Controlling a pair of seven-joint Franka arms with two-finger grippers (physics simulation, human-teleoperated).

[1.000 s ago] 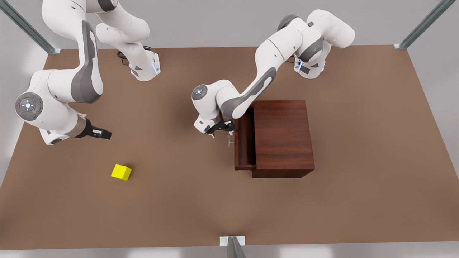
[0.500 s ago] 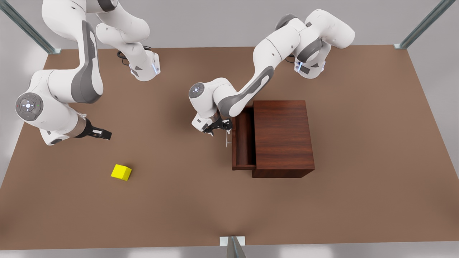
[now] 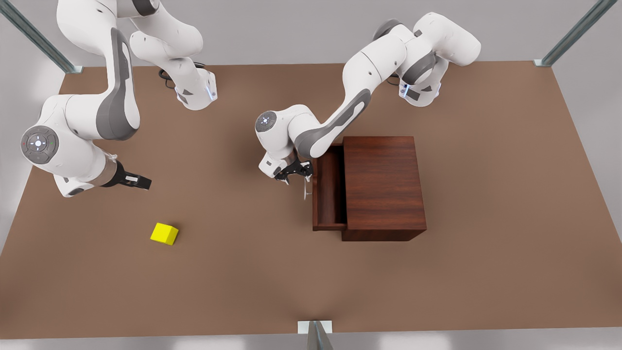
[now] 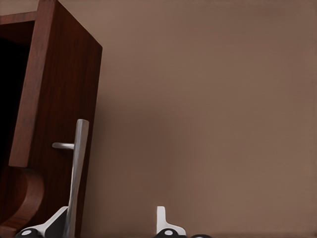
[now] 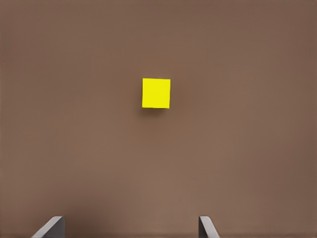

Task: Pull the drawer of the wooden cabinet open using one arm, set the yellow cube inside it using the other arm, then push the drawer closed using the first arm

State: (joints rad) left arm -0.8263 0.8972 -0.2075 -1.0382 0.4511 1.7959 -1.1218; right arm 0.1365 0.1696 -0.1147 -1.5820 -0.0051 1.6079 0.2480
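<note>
**Ops:** What's changed over the last second?

**Me:** The drawer (image 3: 329, 189) has come further out of the cabinet (image 3: 384, 187). Its front panel now sits further toward the front view's left than it did 1 second ago, and more of the dark inside shows. The cabinet itself hasn't shifted.

**Ops:** Which arm is pulling?

**Me:** The left one. The left gripper (image 3: 297, 173) is at the handle (image 4: 75, 168). In the left wrist view 1 finger (image 4: 53, 223) lies against the bar while the other stands well apart, so I read the gripper as spread and hooking the bar, not clamped on it.

**Ops:** And the right arm?

**Me:** It waits. The right gripper (image 3: 138, 182) hangs above the surface (image 3: 243, 282) with its fingers wide apart and nothing in them. It hasn't moved across the 3 front frames.

**Ops:** The cube?

**Me:** The cube (image 3: 164, 234) rests on the surface, untouched, near the right gripper and well apart from the drawer. The right wrist view shows it clear on all sides.

**Ops:** So where are we?

**Me:** Step 1 of 3 looks nearly done. I judge the opening not yet wide enough for the cube. The pick comes next.
</note>
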